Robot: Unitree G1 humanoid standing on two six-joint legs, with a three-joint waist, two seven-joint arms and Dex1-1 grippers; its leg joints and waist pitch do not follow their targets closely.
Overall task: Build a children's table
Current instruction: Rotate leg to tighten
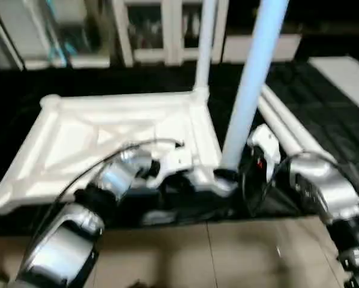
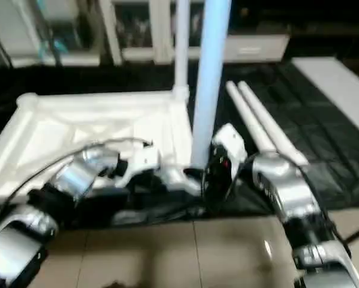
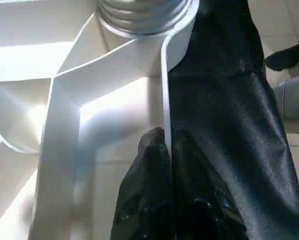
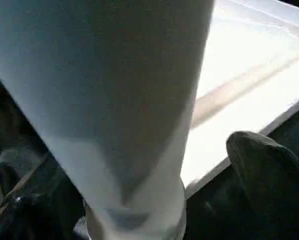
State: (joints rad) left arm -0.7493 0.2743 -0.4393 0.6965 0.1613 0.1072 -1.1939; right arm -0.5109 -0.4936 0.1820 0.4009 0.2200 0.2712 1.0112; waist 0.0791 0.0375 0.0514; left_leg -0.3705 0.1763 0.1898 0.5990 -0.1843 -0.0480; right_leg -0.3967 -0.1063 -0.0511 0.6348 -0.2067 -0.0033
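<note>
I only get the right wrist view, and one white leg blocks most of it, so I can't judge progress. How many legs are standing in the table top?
Observer: Two. The near leg stands in the near right corner of the table top, and the far leg in the corner behind it.
Operator: Any legs left over?
Observer: Two spare legs lie flat on the black cloth, to the right of the top.
Operator: And the left gripper?
Observer: The left gripper is shut on the top's rim, beside the near leg's socket.

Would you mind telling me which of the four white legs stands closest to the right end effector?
The upright leg in the tabletop's near corner socket, right beside the right end effector. Another leg stands at the far corner; two legs lie flat.
</note>
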